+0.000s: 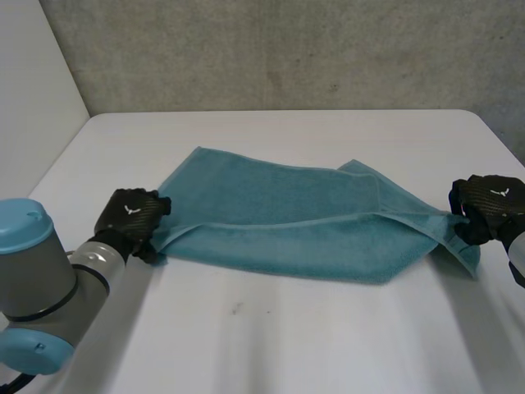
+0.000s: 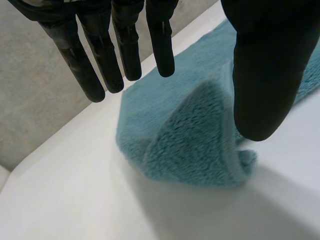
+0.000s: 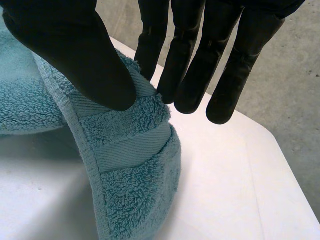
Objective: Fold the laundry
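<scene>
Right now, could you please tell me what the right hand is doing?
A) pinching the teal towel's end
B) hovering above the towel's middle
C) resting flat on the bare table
A: the right hand pinches the banded end of the teal towel between thumb and fingers.

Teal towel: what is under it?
The towel lies on the white table, folded over itself. The right hand pinches one end up; table shows beneath it. Anything under the flat part is covered.
</scene>
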`<control>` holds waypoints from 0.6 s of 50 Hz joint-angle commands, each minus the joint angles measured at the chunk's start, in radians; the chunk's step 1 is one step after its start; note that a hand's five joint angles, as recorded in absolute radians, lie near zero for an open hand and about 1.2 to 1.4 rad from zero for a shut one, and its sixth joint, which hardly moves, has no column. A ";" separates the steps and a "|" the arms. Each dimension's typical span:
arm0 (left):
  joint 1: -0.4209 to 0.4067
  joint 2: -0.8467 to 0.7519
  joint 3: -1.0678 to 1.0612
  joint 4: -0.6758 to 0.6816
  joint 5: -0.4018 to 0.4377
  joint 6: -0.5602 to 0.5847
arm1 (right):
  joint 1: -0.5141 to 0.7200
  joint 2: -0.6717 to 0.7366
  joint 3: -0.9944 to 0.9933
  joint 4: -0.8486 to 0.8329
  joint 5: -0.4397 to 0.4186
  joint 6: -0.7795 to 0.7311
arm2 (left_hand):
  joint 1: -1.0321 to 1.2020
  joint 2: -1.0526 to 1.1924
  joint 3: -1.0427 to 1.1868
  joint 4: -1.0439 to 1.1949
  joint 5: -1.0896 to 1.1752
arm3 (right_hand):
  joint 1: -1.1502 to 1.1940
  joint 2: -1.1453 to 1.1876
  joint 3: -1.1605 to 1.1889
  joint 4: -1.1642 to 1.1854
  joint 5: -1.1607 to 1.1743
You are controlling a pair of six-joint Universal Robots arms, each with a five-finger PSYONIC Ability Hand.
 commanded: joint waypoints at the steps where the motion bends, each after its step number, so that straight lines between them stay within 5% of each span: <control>1: -0.033 -0.096 0.058 0.003 -0.002 0.006 | 0.003 0.004 0.003 0.001 0.000 -0.002 | 0.032 0.049 0.044 0.058 0.063 | 0.414 0.217 0.210 0.205 0.247; 8: -0.017 -0.147 0.120 0.007 -0.052 0.004 | 0.001 0.006 0.001 0.001 0.003 -0.003 | 0.246 0.263 0.258 0.272 0.277 | 0.414 0.217 0.210 0.205 0.247; 15: 0.070 -0.118 0.127 0.018 -0.158 0.003 | -0.003 -0.004 -0.011 0.013 0.006 -0.027 | 0.888 0.905 0.900 0.914 0.918 | 0.414 0.217 0.210 0.205 0.247; 22: 0.082 0.003 0.054 0.007 -0.155 0.007 | -0.006 -0.051 -0.039 0.168 0.006 -0.195 | 0.889 0.906 0.901 0.915 0.920 | 0.414 0.217 0.210 0.205 0.247; 30: 0.086 0.347 -0.094 -0.140 -0.125 0.029 | -0.006 -0.151 -0.091 0.568 -0.006 -0.463 | 0.889 0.906 0.901 0.915 0.920 | 0.414 0.217 0.210 0.205 0.247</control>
